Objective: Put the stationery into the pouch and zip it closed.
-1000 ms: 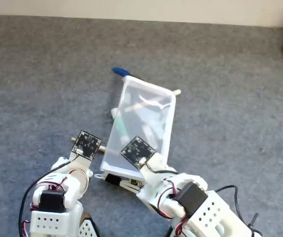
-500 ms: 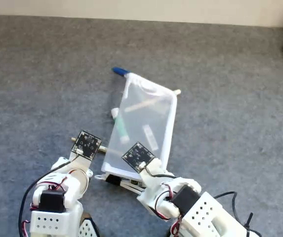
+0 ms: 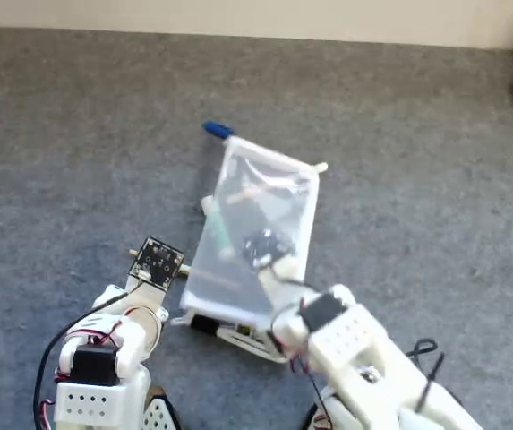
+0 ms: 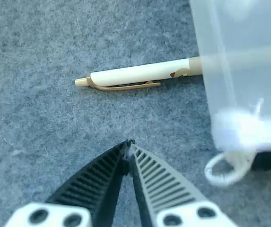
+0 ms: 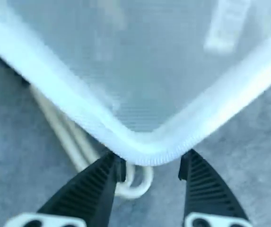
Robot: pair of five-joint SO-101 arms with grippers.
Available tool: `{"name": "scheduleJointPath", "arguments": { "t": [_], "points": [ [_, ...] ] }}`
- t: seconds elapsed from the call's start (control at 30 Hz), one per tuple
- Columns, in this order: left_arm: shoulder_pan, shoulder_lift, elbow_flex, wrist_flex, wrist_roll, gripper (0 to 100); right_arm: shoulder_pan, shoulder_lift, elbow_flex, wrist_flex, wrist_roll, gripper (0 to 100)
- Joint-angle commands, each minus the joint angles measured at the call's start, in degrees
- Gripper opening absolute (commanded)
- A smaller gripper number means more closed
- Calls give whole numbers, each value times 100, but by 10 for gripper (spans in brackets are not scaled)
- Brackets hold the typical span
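Nubby grey carpet (image 3: 417,134) carried a translucent rectangular mesh pouch (image 3: 265,193) with white piping. The right gripper (image 5: 152,163) stood spread astride its rounded corner. The left gripper (image 4: 128,146), ribbed fingers pressed together, hung near a smooth cream pen (image 4: 135,78) running under the pouch's edge. From above, a blue cap (image 3: 218,130) jutted past the far corner.
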Motion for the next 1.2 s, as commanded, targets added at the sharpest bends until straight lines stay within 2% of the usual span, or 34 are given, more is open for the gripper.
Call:
{"name": "scheduleJointPath", "arguments": {
  "t": [0.0, 0.3, 0.43, 0.57, 0.7, 0.9, 1.0, 1.17],
  "points": [
    [-40, -40, 127, 26, -53, 7, 479, 804, -796, -497, -9, 183],
    [-40, -40, 127, 26, -53, 7, 1209, 1657, -2299, -514, -9, 183],
    [-40, -40, 127, 26, -53, 7, 1235, 1578, -2695, 84, -9, 183],
    [-40, -40, 127, 26, -53, 7, 831, 963, -2747, 734, 0, 183],
    [-40, -40, 127, 26, -53, 7, 136, 189, -2563, 1121, -9, 183],
    [-40, -40, 127, 26, -53, 7, -1015, -347, -1859, 1174, -44, 183],
    [-40, -40, 127, 26, -53, 7, -1411, -347, -1499, 840, -18, 183],
    [-40, -40, 127, 26, -53, 7, -1481, -347, -602, -295, 0, 183]
  ]
}}
